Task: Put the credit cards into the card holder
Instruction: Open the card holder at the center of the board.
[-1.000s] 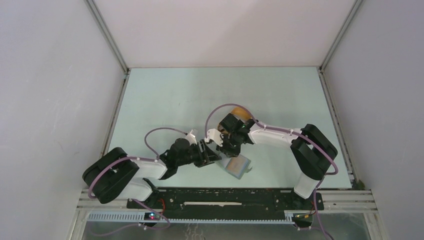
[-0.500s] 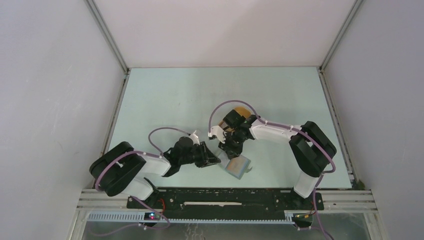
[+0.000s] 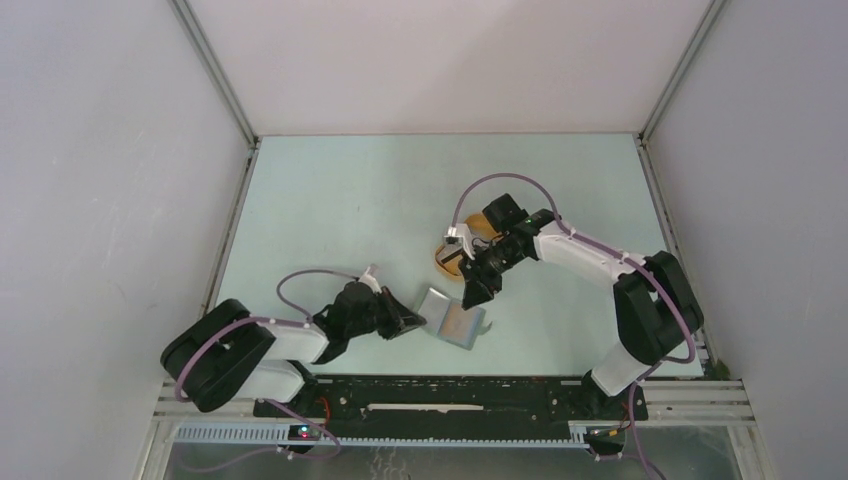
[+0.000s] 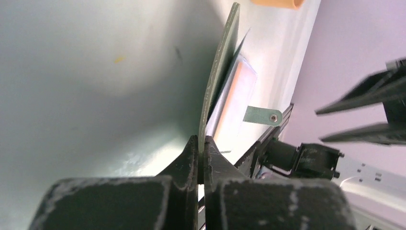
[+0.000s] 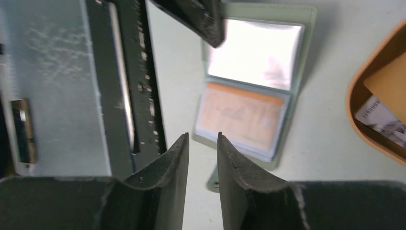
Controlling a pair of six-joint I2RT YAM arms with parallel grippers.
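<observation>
The grey-green card holder (image 3: 458,322) lies open near the table's front edge. My left gripper (image 3: 416,320) is shut on the edge of its left flap (image 4: 219,76), which stands up off the table; the snap tab (image 4: 261,116) sticks out on the far side. In the right wrist view a tan card (image 5: 242,117) sits inside the lower clear sleeve of the card holder (image 5: 294,110); the upper sleeve only shows glare. My right gripper (image 5: 203,139) hovers above the holder's far edge, open, nothing between its fingers. More credit cards, tan (image 5: 390,81) and whitish (image 5: 380,120), lie in the orange tray.
The orange oval tray (image 3: 443,260) sits just behind the holder, partly under my right arm. The black rail (image 3: 450,395) runs along the table's near edge, close to the holder. White walls enclose the table on three sides.
My left gripper has shut on the holder's left flap and drawn it leftward, spreading the holder open. My right gripper has lifted back off the holder and its jaws have parted a little.
</observation>
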